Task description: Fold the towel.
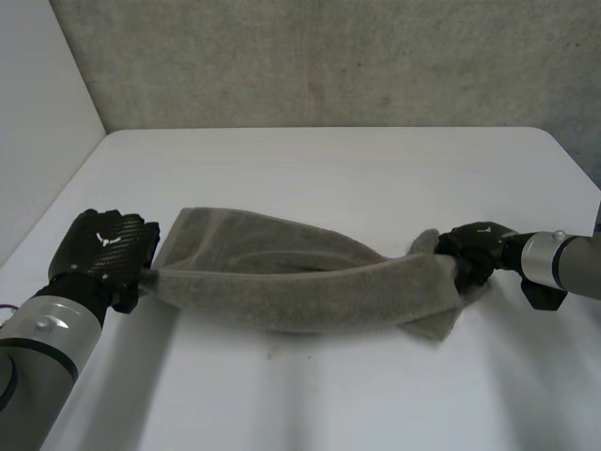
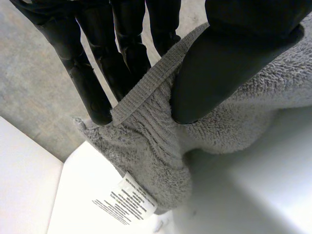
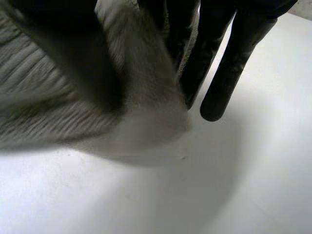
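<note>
A grey towel [image 1: 300,277] hangs bunched lengthwise between my two hands, just above the white table. My left hand [image 1: 105,246] grips its left end. In the left wrist view, that hand's thumb [image 2: 224,63] and fingers [image 2: 92,83] pinch the hemmed edge of the towel [image 2: 146,146], and a white care label [image 2: 124,200] hangs below. My right hand [image 1: 474,249] holds the right end, and a corner droops beneath it. In the right wrist view the towel [image 3: 141,78] passes between the thumb and the fingers [image 3: 229,73], some of which stand straight beside the cloth.
The white table [image 1: 329,169] stretches bare around the towel to its far edge. A grey wall [image 1: 329,56] rises behind it, and a white panel [image 1: 38,113] stands at the left.
</note>
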